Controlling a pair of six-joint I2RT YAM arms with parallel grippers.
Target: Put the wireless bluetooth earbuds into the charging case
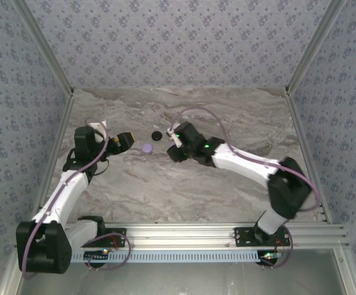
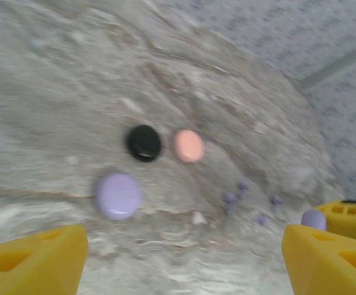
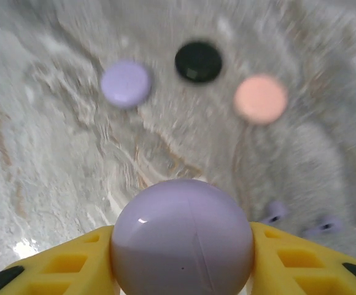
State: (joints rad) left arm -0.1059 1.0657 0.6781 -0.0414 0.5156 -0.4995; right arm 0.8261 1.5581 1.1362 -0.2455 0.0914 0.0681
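A marble-patterned desk [image 1: 166, 190] carries two robot arms bolted at its near edge, both reaching into the far half, near the middle of its width. The right gripper [image 3: 182, 246] is clamped on a rounded lilac case [image 3: 181, 212], one yellow finger pressed against each side, the case closed with a thin seam across it and lifted off the desk. The left gripper [image 2: 178, 270] stands wide apart, with bare desk between its yellow fingers [image 2: 30, 264]; it holds and touches nothing. Between the two grippers, three round pieces lie flat on the desk: a flat lilac disc [image 2: 118, 195] nearest the left gripper, a black case [image 2: 143, 142] farther back, and a pink case [image 2: 188, 145] just beside the black one. Several tiny lilac earbuds [image 2: 230, 198] lie loose on the desk near the right gripper, apart from every case; their outlines are blurred.
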